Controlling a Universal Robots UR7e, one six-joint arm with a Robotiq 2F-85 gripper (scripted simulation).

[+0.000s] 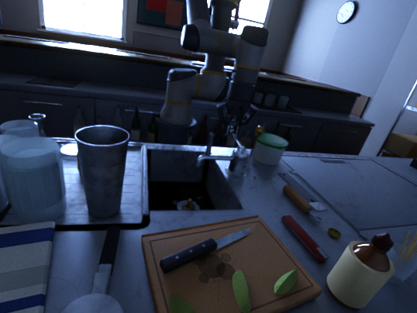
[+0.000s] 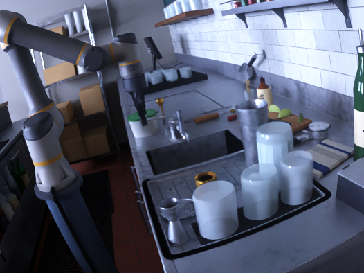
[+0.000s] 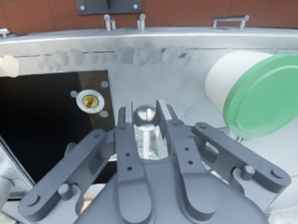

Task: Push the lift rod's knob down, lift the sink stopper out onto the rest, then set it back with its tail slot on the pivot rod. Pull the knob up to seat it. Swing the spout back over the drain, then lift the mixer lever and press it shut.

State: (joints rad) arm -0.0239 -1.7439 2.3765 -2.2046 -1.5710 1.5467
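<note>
The lift rod is mostly hidden behind my fingers; only its chrome ball knob (image 3: 144, 114) and a short length of stem show, behind the faucet body (image 1: 239, 159). My gripper (image 3: 145, 112) has its two fingers closed on the knob from either side. The brass sink stopper (image 3: 89, 100) sits in the drain at the bottom of the dark basin (image 1: 182, 182), seen also from the side (image 1: 188, 204). The spout (image 1: 213, 157) reaches out over the basin's right part, and the mixer lever (image 1: 235, 139) slants up above the faucet body.
Behind the faucet a white tub with a green lid (image 1: 270, 148) stands close to my right finger. A steel cup (image 1: 102, 169) and upturned plastic tubs (image 2: 259, 175) fill the drainer tray. A cutting board with a knife (image 1: 203, 249) lies in front of the basin.
</note>
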